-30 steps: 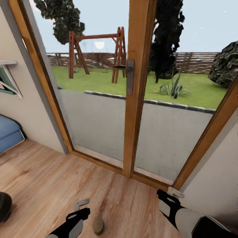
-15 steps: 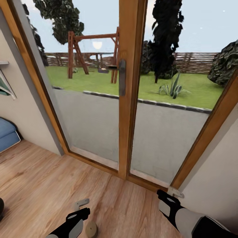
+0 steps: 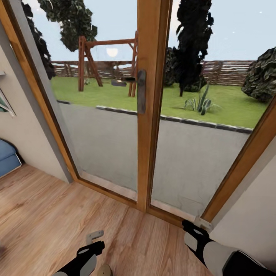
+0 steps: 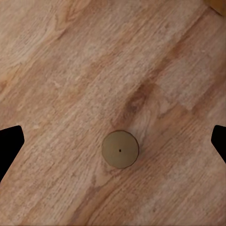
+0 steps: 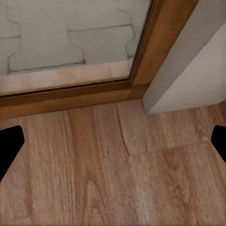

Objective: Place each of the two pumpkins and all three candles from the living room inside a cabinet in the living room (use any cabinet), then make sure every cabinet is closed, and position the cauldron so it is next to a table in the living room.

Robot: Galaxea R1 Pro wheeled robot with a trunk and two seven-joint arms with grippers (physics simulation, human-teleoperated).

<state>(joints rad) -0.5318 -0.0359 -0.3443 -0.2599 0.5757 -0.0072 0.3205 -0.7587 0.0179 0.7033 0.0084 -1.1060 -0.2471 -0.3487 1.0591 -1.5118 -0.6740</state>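
Directly below the spread left gripper (image 4: 113, 141), 1 candle (image 4: 120, 149) upright on the wood floor (image 4: 70, 70).

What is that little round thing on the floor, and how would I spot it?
Start at the tall wood-framed glass doors facing the garden, then look down to the plank floor before them. Beside the left gripper lies a candle, a stubby tan disc with a dark centre dot, alone on the boards.

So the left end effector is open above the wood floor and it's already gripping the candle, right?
Not quite. The left end effector is open above the wood floor, but the candle stands free on the boards between its fingers, ungripped, as the left wrist view shows.
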